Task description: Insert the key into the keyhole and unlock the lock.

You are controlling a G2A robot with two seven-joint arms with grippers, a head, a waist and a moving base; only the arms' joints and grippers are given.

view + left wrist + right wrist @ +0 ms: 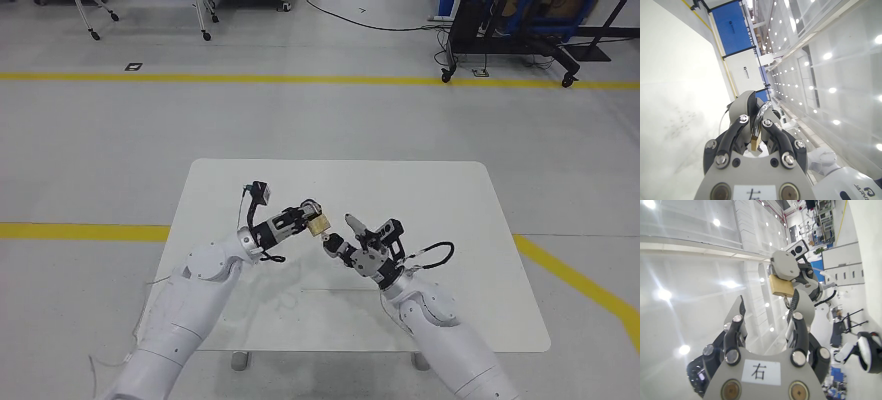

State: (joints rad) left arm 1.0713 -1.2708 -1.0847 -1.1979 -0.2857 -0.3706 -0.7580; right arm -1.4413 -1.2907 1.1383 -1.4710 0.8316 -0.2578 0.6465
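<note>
My left gripper (303,220) holds a brass padlock (318,224) above the middle of the white table (450,200). In the left wrist view the left gripper (761,108) is shut on the padlock (755,142), with the chrome shackle (763,110) between its fingers. The right wrist view shows the padlock (780,286) with a small silver key (786,300) sticking out of its underside. My right gripper (768,303) stands open just below the lock, one ribbed finger (795,300) right beside the key. Seen from above, the right gripper (341,236) sits close beside the lock.
Both arms meet over the table's centre, with bare tabletop all around them. A black cable (432,252) loops off the right wrist. Yellow floor lines (300,78) and wheeled frames (510,40) lie well beyond the table.
</note>
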